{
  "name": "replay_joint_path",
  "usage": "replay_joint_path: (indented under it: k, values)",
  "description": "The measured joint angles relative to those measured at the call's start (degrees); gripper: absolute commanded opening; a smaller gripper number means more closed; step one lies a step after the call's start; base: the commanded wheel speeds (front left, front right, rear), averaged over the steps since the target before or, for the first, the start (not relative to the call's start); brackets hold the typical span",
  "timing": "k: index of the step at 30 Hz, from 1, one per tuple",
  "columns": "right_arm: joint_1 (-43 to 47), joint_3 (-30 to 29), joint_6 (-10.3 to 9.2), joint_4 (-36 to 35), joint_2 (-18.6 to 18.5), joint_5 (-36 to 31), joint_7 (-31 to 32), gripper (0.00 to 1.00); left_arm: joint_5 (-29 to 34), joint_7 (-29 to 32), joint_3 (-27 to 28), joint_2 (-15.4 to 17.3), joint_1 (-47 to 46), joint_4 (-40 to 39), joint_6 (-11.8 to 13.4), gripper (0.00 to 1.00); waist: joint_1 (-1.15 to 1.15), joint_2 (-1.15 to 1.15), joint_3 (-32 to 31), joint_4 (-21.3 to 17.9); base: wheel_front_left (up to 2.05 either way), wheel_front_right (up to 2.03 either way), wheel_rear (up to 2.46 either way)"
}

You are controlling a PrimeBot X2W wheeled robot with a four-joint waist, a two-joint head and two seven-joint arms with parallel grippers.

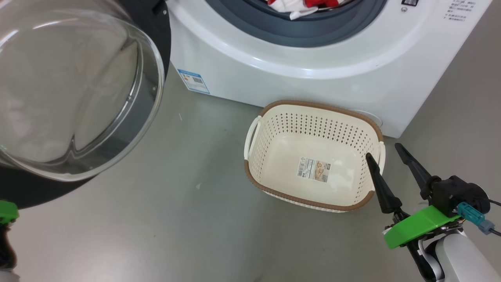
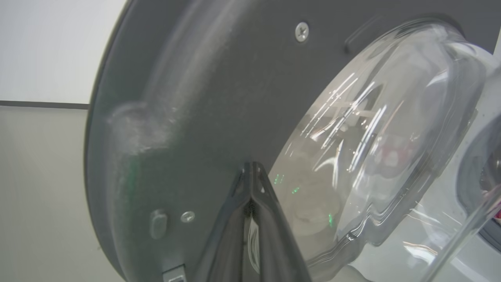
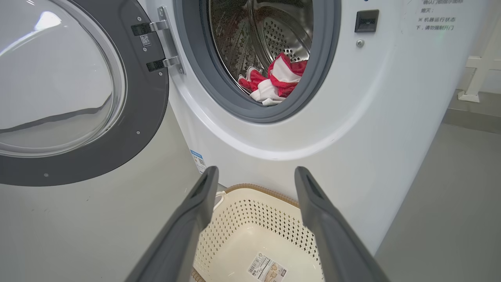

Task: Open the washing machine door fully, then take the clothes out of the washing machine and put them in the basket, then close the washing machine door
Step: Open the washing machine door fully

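The right gripper [image 1: 382, 150] was held with its fingers spread wide and nothing between them, well above the basket's height, by its right end as seen from the head [image 1: 313, 105] (one tip was seen above the rim, the other just past it). The left gripper [image 2: 252, 166] was seen with its fingers pressed together at the tips, pointed at the grey inner face of the door [image 2: 219, 98] beside the glass; whether the tips touched that face could not be told. The door was swung wide open at the left of the washer [image 1: 313, 82]. The clothes [image 3: 280, 78] were heaped in the drum [image 3: 274, 31] at its front edge, against the gasket [image 3: 325, 58]. The basket was set on the floor [image 1: 156, 219] near the washer's front lower edge, its bottom sticker [image 1: 314, 169] uncovered.
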Motion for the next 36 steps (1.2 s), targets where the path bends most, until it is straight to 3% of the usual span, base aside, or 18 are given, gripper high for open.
replay_joint_path:
  k: [13,15,17,18,21,36]
  values:
    - [0.6,0.0,0.00,0.0,1.1,0.6,0.0,1.00,-0.3,0.0,-3.7,-3.1,7.0,-4.7,0.1,0.00,0.00,0.00,-4.0,-0.5,0.00,0.00,0.00]
    - [1.0,-0.1,0.00,-0.1,1.3,0.6,0.0,1.00,-0.3,0.0,-4.7,-4.0,8.8,-6.4,0.1,0.16,0.00,0.00,-4.6,-0.6,0.00,0.00,0.00]
    - [1.6,-0.3,0.00,-0.2,1.5,0.6,0.0,1.00,-0.5,0.0,-5.9,-4.5,10.6,-8.0,0.1,0.40,0.00,0.00,-5.1,-0.8,0.00,0.00,0.00]
    - [1.8,-0.3,0.00,-0.2,1.6,0.7,0.0,1.00,-0.8,0.0,-6.5,-4.6,11.4,-8.8,0.1,0.45,0.00,0.00,-5.4,-1.0,0.00,0.00,0.00]
    - [2.3,-0.7,0.00,-0.5,1.9,1.0,0.0,1.00,-1.1,0.0,-8.2,-5.1,13.7,-11.1,0.1,1.00,0.00,0.00,-5.9,-1.6,0.00,0.00,0.00]
    - [5.3,-4.2,0.00,-1.8,3.5,1.2,0.0,1.00,-3.1,0.0,-18.6,-4.7,20.6,-20.1,0.1,1.00,0.00,0.00,-7.8,-8.1,0.00,0.00,0.00]
